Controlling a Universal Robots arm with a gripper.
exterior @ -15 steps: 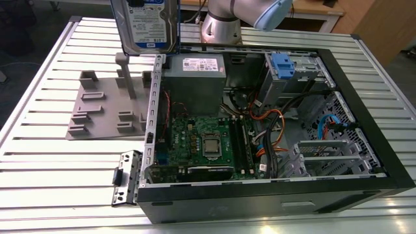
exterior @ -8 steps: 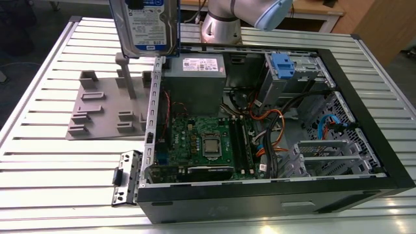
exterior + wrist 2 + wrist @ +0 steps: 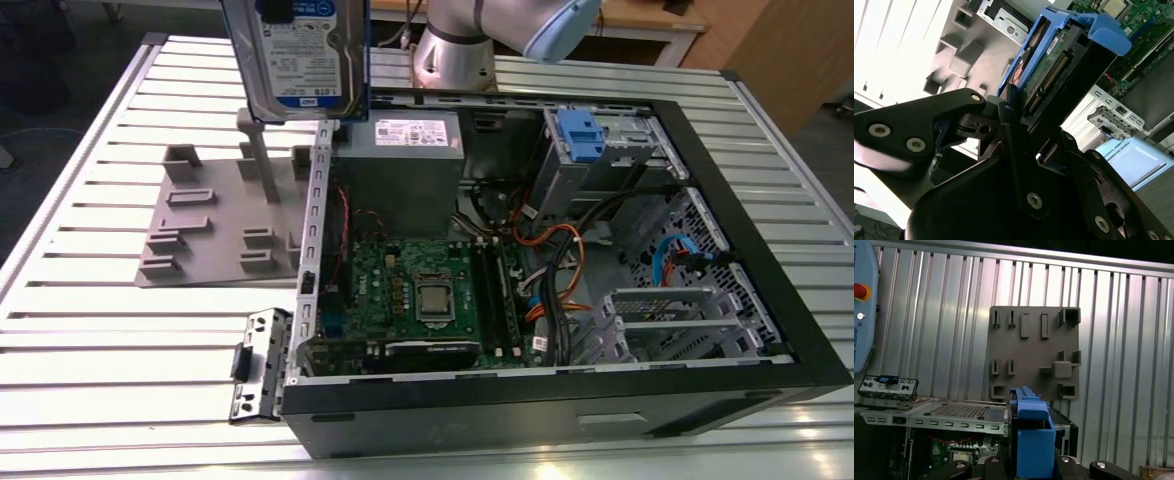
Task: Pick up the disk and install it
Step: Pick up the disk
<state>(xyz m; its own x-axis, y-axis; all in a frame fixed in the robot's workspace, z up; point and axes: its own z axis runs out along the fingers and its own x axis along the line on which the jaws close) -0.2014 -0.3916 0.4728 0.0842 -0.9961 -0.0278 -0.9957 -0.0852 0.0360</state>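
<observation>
Blue-framed disk (image 3: 310, 55), one, gripped by black fingers (image 3: 1013, 130), one open case (image 3: 534, 420)

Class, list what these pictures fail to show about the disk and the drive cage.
Exterior view: top of the disk, cut off by the upper edge.
Second wrist view: near end of the disk, hidden by the pincer clamping it.
Exterior view: inside of the drive cage, hidden by its own walls.
</observation>
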